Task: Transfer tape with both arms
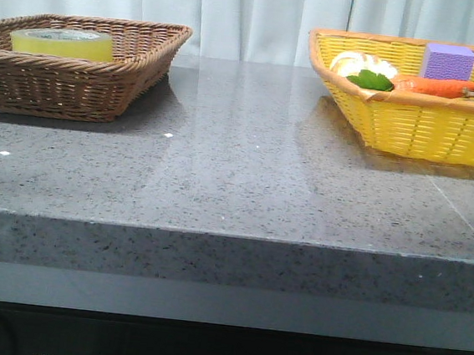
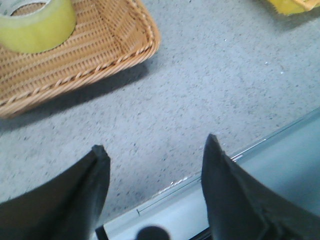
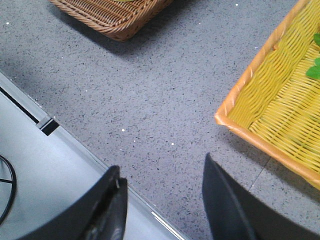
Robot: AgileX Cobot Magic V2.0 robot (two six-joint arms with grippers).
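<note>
Though partly sunk behind a woven rim, wide roll of translucent yellow packing tape [image 1: 62,42] visible at about ten o'clock on the speckled grey stone table [image 1: 237,177], lying flat inside the brown wicker basket [image 1: 69,86]. Lower half hidden by the basket wall in the front view; cut off by the frame edge in the left wrist view, white core barely showing. Core axis pointing straight up, hole facing the ceiling. At about two o'clock, yellow woven basket [image 1: 419,119] holding a purple block [image 1: 449,61], an orange carrot [image 1: 435,86], green leaves [image 1: 370,80] and pale items too blurred to name; right end cropped. Neither arm seen from the front. Left black wedge-fingered gripper [image 2: 155,155] poised over the table's near edge, jaws spread wide, nothing between. Right black gripper [image 3: 162,175] likewise over the near edge, jaws spread apart, empty, just beside the yellow basket's corner.
</note>
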